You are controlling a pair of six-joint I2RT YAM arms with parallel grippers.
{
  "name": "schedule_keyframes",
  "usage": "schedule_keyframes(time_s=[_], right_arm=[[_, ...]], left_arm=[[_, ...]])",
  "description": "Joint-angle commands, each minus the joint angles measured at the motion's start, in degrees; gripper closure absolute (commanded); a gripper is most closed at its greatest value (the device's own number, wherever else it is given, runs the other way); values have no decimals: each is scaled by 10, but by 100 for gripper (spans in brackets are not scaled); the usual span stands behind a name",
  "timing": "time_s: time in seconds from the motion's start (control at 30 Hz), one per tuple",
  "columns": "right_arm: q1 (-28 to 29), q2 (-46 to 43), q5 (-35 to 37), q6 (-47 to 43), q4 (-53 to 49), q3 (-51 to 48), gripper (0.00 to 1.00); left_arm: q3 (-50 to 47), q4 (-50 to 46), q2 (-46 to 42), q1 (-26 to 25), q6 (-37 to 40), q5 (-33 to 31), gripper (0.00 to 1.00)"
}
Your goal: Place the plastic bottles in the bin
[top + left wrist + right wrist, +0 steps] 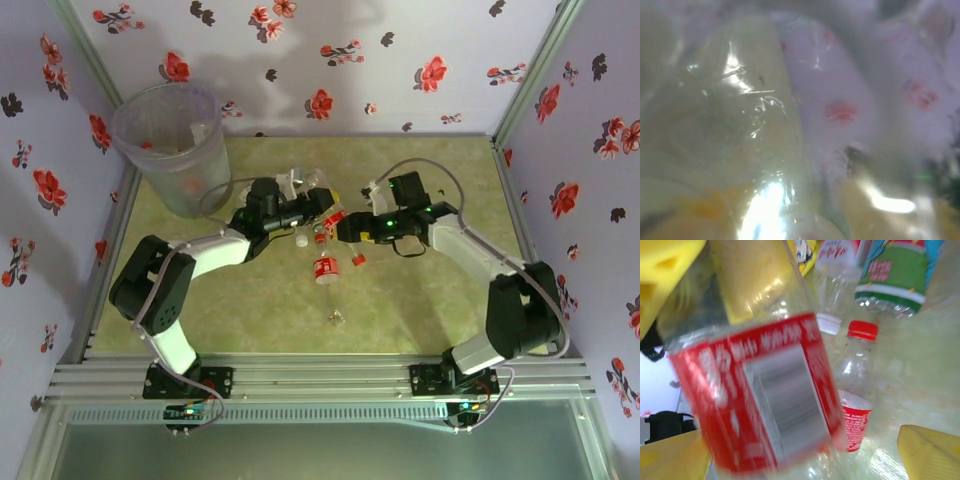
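Observation:
A clear plastic bottle with a red-and-white label (pixel 331 217) (pixel 765 400) hangs between my two grippers at mid-table. My left gripper (pixel 312 205) is shut on its clear end, and in the left wrist view that bottle's wall (pixel 740 125) sits right against the lens. My right gripper (pixel 345 228) (pixel 800 455) stands open, its yellow fingers (pixel 930 450) wide apart on either side of the blurred label. Another labelled bottle (pixel 326 267) (pixel 856 390) with a red cap lies on the table just in front. The bin (pixel 190 185) stands at the far left corner.
Beyond the held bottle, the right wrist view shows a white-capped bottle (pixel 832 285) and a green-labelled one (pixel 895 275). The clear base of the red-capped bottle lies nearer the front. Floral walls close in the green table on three sides.

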Motion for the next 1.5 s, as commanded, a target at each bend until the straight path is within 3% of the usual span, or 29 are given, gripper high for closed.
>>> schedule_keyframes(time_s=[0.0,0.2,0.37,0.5,0.7,0.87,1.03,1.23,1.47], right_arm=[[-27,-58,26,-12,-25,-26,5],[-63,-123,68,-1,-34,-61,5],[-74,-140,89,4,-34,-78,5],[-76,-138,106,13,-26,-83,5],[-78,-130,121,11,-30,-82,4],[-79,-125,123,7,-31,-82,4],[-79,-123,124,-1,-35,-82,4],[-83,-133,133,-11,-47,-88,4],[-90,-147,143,-20,-64,-92,4]], left_arm=[[63,-89,-41,16,72,12,51],[191,-271,-54,80,158,21,55],[325,-387,-51,159,191,22,63],[455,-485,-42,210,243,20,64],[571,-539,-41,323,241,18,68],[609,-560,-37,412,230,-14,75],[619,-567,-19,468,238,-62,82],[586,-557,-6,480,271,-115,89],[505,-473,-3,476,239,-130,92]])
